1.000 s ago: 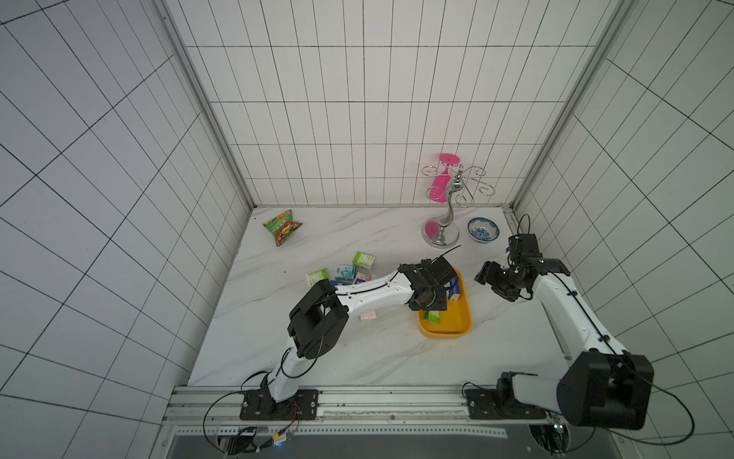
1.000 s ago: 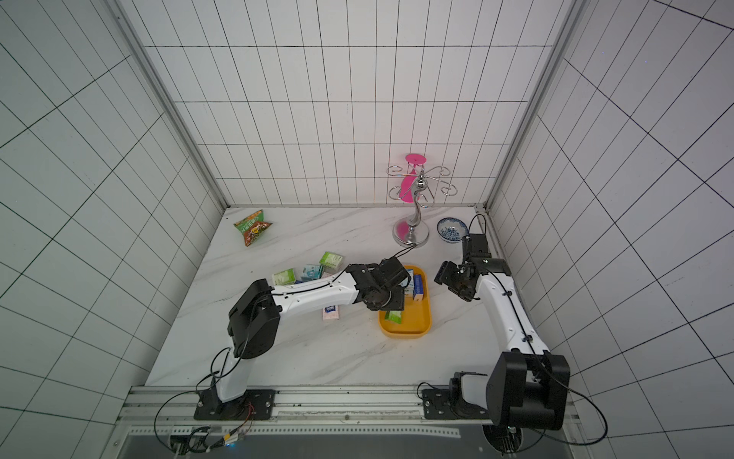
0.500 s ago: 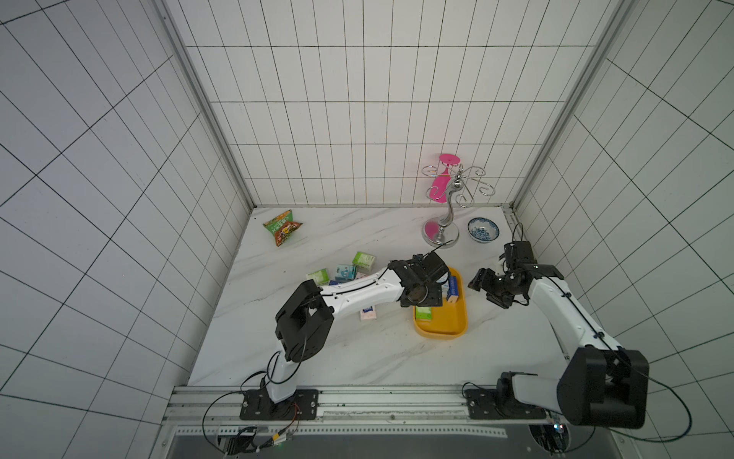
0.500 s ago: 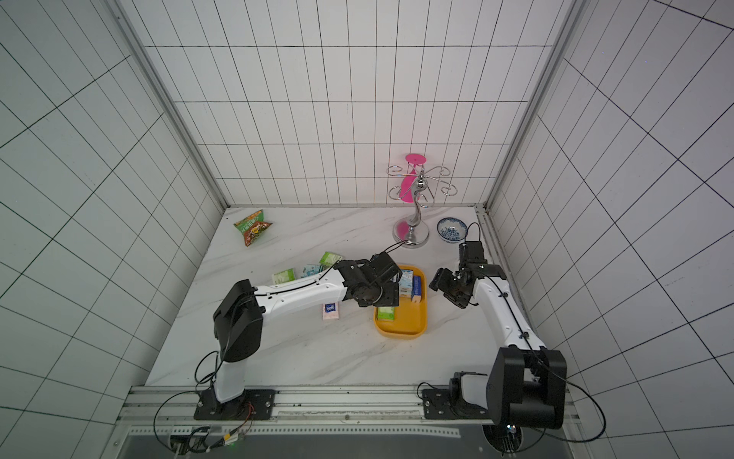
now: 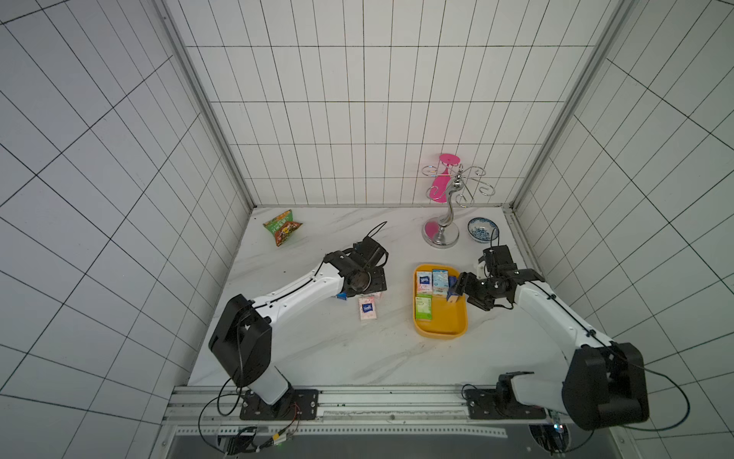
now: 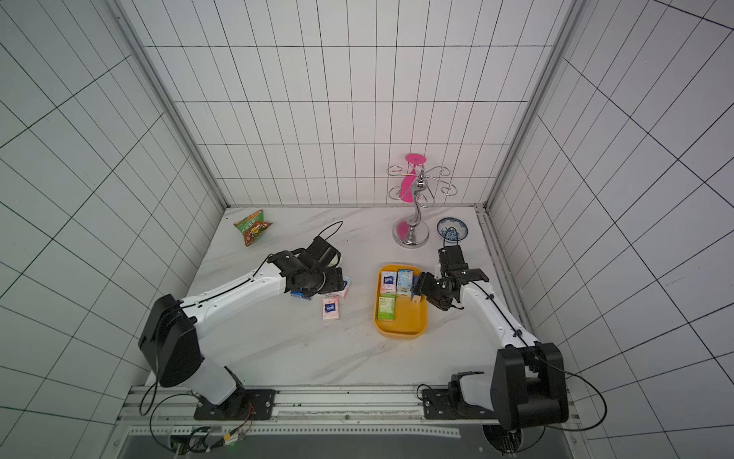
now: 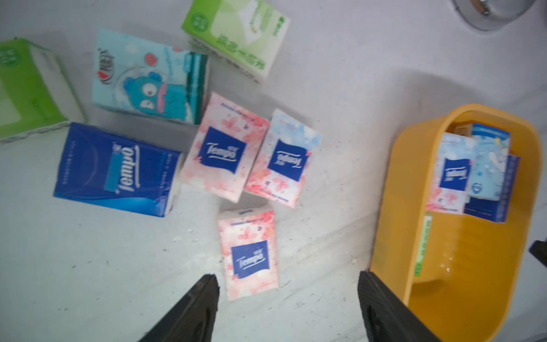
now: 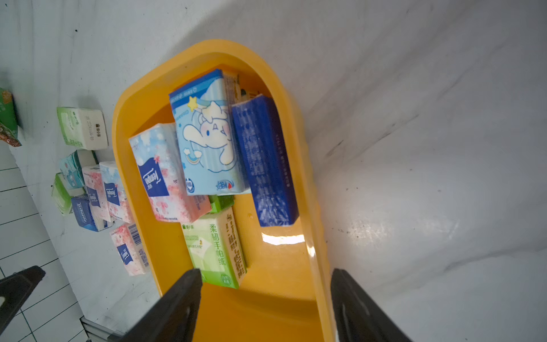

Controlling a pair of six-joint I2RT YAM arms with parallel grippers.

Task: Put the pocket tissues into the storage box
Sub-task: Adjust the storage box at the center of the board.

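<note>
Your left gripper (image 7: 287,277) has its jaws apart with nothing between them. It hangs over the desk (image 7: 325,88) at the edge of the loose pocket tissues (image 7: 222,154), and one pink packet (image 7: 248,254) lies just beside a fingertip. That wrist picture is smeared, so small print is unreadable, and a green one is cut off at its border. In both top views the left arm (image 5: 302,286) covers most of this pile in mid frame. A blue corner and a pink edge peek out, and one whole pink packet lies in plain view.

Your right gripper (image 8: 265,272) is spread as well and empty, at the storage box (image 8: 142,97). One finger shows over the box floor beside a green packet (image 8: 213,248), the other outside the wall. You cannot tell whether either touches the box. Deeper in, a light blue packet (image 8: 207,139) overlaps a pink one and hides all but a green sliver beneath. A dark blue packet (image 8: 263,160) stands on edge against the wall, and in both top views the gripper masks part of it.

The box sits right of centre, and its near end is bare yellow. Bare marble fills the lower middle of the top views. The snack bag (image 5: 282,228) lies at the desk's upper left, and the metal stand (image 5: 445,234) and bowl (image 5: 481,229) at its upper right.
</note>
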